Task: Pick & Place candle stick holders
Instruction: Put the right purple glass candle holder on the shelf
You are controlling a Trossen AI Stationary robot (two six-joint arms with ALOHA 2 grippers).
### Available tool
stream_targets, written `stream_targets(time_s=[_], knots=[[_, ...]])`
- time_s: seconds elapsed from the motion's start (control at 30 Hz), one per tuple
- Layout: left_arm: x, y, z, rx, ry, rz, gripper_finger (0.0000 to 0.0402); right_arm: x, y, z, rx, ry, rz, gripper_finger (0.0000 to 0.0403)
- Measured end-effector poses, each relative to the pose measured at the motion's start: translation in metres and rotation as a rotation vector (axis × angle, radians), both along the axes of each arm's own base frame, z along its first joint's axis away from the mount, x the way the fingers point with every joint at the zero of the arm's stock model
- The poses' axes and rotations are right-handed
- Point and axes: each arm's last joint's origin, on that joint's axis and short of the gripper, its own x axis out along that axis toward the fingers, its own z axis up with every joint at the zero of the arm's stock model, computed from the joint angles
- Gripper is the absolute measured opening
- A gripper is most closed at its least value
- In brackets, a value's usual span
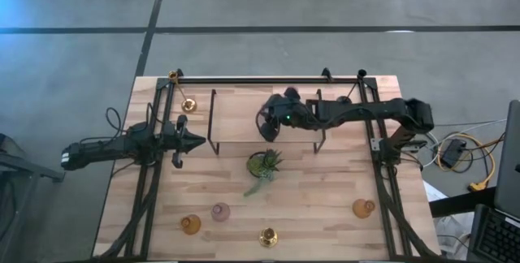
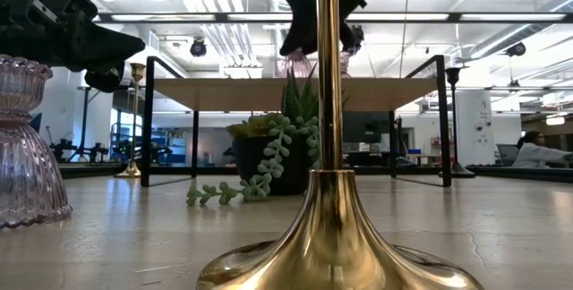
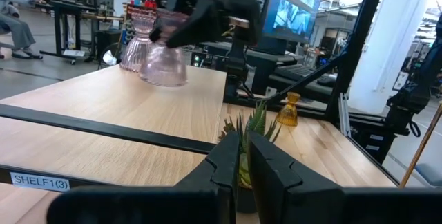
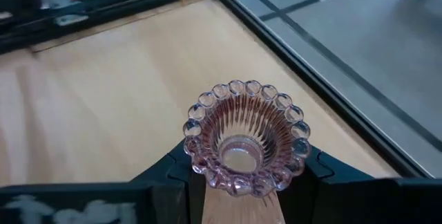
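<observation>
My right gripper is over the wooden shelf, shut on a pale pink glass candle stick holder; the holder also shows in the left wrist view. A second pink holder stands on the shelf just behind it. My left gripper is shut and empty, level, at the shelf's left end. On the table stand a brass holder at the far left, an amber holder, a pink holder and a brass holder near the front, and an amber holder at the right. My right gripper pinches the pink holder between its two fingers, on two opposite sides of its upper part, just under the beaded rim. The fingers come from above, slanting down. The holder is upright, its base at the shelf top; whether it rests there I cannot tell.
A small green potted plant stands in front of the shelf at mid-table. The shelf's black metal legs and the black frame rails along the far and side edges stand around the work area.
</observation>
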Motion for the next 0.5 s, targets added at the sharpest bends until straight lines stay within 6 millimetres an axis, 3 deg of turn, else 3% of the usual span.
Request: stream_targets(time_s=[0.5], knots=[[0.0000, 0.0000, 0.0000, 0.000, 0.000, 0.000, 0.0035, -0.0032, -0.0082, -0.0087, 0.007, 0.020, -0.026, 0.0120]])
